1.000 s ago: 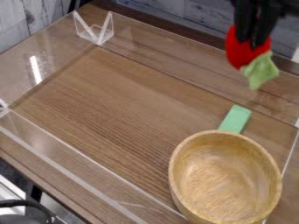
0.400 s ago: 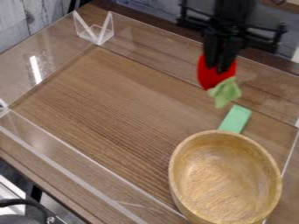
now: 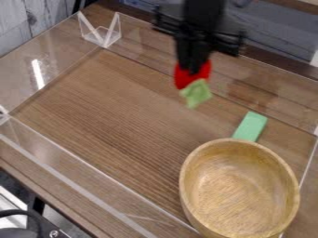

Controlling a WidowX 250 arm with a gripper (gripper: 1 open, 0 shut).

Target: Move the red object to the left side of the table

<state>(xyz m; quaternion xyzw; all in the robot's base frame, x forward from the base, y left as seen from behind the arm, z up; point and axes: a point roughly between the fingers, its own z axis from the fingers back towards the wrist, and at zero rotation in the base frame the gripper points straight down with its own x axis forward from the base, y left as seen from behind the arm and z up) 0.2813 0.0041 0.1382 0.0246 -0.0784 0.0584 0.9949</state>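
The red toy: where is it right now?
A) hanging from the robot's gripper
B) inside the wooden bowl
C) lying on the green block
A: the red toy hangs from the dark gripper, away from the wooden bowl and the green block.

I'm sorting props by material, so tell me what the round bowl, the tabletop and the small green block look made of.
Bowl: probably wood or bamboo, smooth; its even tan color suggests it, though plastic is possible.
Tabletop: wood or wood-look laminate, low sheen, judging by the brown grain streaks.
Green block: perhaps painted wood or plastic, since its color is flat and uniform.
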